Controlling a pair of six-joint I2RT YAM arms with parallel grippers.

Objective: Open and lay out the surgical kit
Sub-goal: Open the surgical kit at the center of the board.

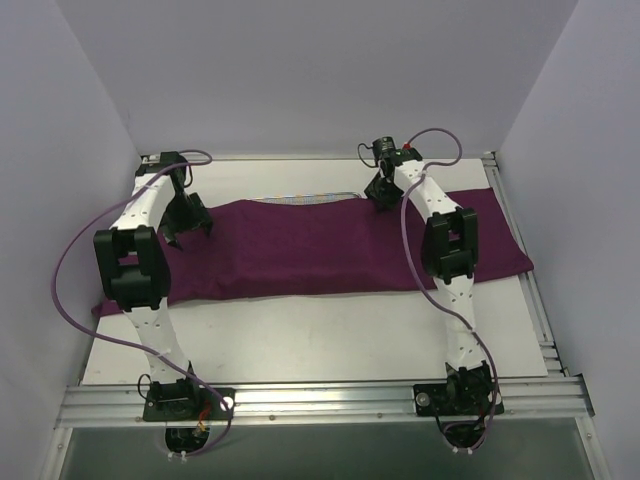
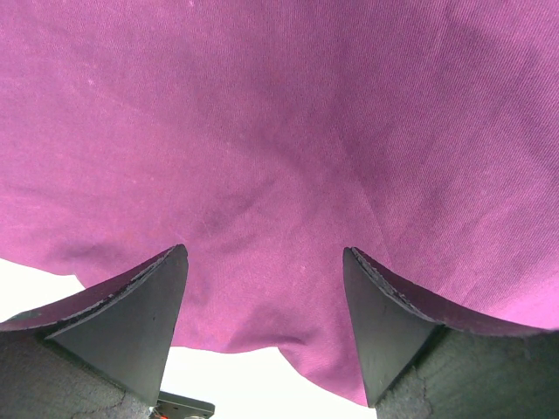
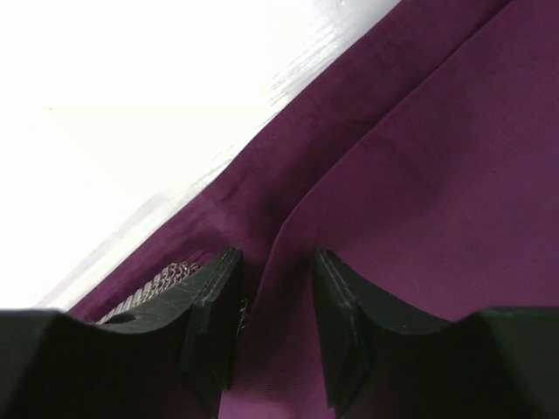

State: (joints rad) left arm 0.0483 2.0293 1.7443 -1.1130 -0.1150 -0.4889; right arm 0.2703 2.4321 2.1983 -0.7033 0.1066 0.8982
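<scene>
1. A white table (image 1: 330,340) sits inside pale lavender walls (image 1: 300,70); its near part is bare.
2. The dark purple cloth wrap (image 1: 320,250) lies as a broad band across the table, its left end partly hidden behind the left arm.
3. The wire-mesh tray (image 1: 300,197) shows only as a thin sliver at the cloth's far edge; the rest is covered.
4. The left gripper (image 1: 187,232) hangs over the cloth's left part, jaws spread wide with nothing between them.
5. The right gripper (image 1: 381,200) is at the cloth's far edge, jaws half-closed astride a raised fold; whether they pinch it is unclear.
</scene>
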